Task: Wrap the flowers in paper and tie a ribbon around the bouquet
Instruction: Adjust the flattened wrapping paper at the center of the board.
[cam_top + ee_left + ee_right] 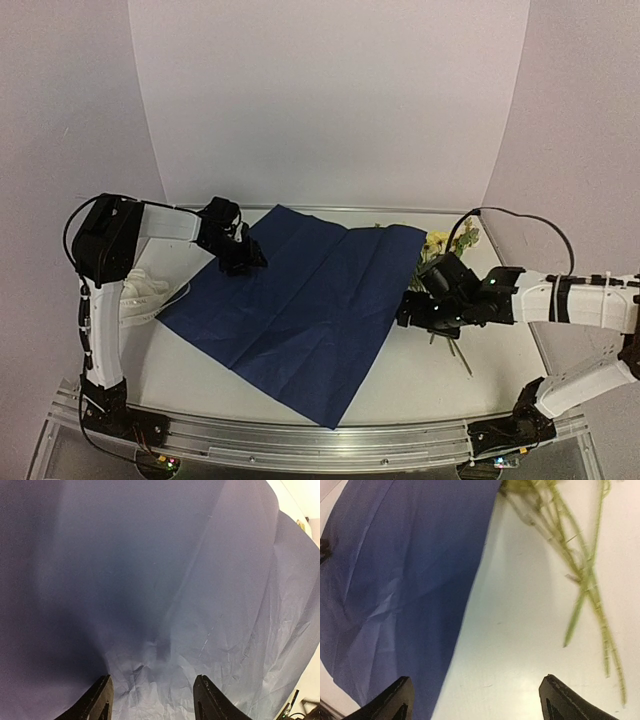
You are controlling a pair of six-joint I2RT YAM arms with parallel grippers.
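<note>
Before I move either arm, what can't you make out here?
Flowers: middle hidden under the right claw in top view; blooms cut by right wrist view's top edge.
White heap by left arm: top view, too small to identify.
Left claw: touching the paper or hovering, too small from above.

High rear overview facing down, both wrist views close above the paper (300, 310), which all share
</note>
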